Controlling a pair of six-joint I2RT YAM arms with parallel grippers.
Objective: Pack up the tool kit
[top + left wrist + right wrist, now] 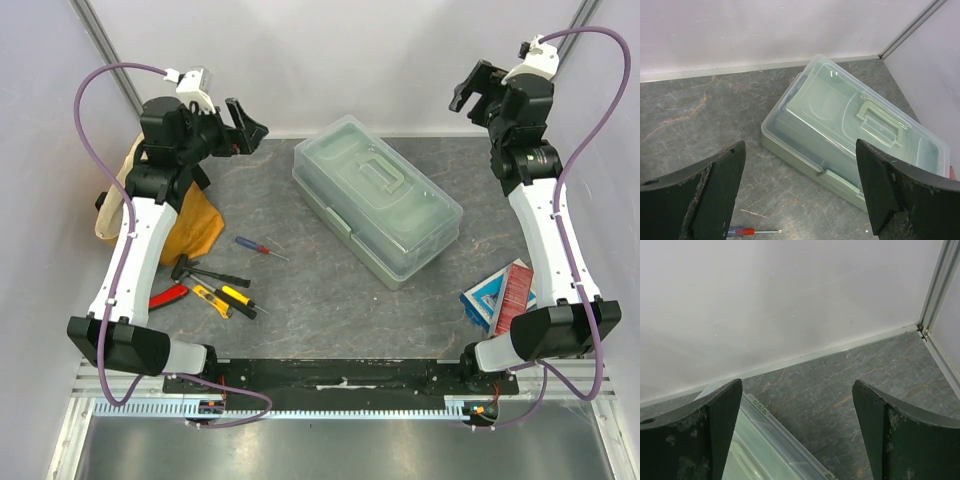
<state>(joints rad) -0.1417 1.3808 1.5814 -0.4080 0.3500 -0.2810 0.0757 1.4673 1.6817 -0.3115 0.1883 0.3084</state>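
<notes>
On the grey surface (300, 300) your toolbox (378, 198) sat shut mid-surface, tools (215, 285) loose near the left edge; both jaws gaped wide, empty, awaiting work.

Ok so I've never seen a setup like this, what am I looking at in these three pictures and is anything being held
Two white robot arms stand at a grey table's near edge. One picture looks down from above; the other two come from wrist cameras, with dark fingers framing each view. The left gripper and right gripper are open and hold nothing. On the table sit a closed pale-green translucent plastic toolbox, small hand tools at left, a mustard-yellow cloth bag and blue-and-red packets.
</notes>
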